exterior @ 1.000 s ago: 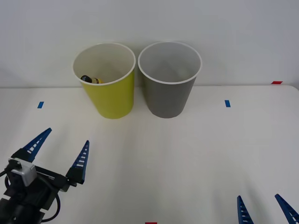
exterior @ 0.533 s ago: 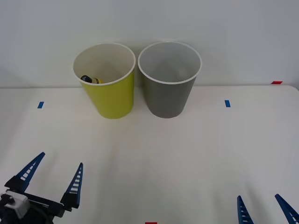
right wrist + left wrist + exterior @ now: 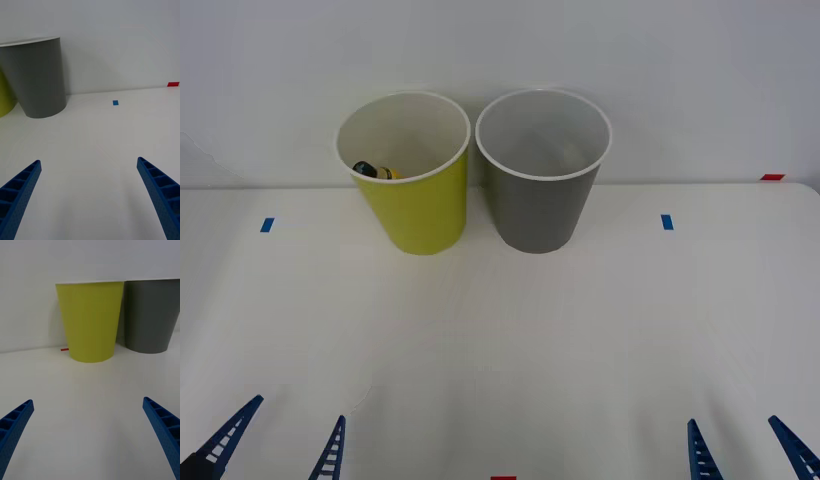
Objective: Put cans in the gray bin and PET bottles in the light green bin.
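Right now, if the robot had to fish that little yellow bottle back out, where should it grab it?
Probably the black cap and neck, from straight above. The bottle lies deep inside the light green bin, against its left wall, and those tall walls block any sideways approach.

No readable text, brand, number or sign appears anywhere. The small yellow bottle [image 3: 376,170] lying inside the light green bin [image 3: 420,215] shows too little of itself for any print to be made out. The blue tape squares [image 3: 667,222] and red tape marks [image 3: 772,177] on the counter [image 3: 580,330] are plain (no writing on them).
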### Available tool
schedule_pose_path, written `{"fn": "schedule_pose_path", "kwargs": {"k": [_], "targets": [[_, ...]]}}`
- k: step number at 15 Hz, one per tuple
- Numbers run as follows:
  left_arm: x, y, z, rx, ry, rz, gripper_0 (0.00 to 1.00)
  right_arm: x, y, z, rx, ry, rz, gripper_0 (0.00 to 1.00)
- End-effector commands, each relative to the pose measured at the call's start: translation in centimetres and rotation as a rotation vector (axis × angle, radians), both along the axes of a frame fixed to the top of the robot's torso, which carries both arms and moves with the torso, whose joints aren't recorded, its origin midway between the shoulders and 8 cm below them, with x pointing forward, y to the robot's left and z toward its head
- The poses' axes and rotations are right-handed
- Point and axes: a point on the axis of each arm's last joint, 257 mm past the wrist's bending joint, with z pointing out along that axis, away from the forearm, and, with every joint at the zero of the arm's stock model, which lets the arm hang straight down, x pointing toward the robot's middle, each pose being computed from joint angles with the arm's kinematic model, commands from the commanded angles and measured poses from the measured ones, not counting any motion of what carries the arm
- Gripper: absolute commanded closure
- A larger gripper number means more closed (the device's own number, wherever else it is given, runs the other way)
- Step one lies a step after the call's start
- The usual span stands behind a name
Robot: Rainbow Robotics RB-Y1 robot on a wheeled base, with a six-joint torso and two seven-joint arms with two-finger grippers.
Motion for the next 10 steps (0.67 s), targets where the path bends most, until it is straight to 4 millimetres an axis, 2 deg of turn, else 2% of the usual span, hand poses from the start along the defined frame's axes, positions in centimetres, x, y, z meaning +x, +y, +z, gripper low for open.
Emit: {"fn": "schedule_pose_path", "kwargs": {"k": [1, 10], "targets": [[-0.91, 0.58, -0.57, 0.015, 0.020, 0.026, 0.00, 0.00, 0.00, 0.00, 0.000, 0.000, 0.000, 0.12], [-1.55, 0.81, -0.19, 0.025, 0.003, 0.042, 0.00, 0.00, 0.00, 0.00, 0.000, 0.000, 0.000, 0.12]]}}
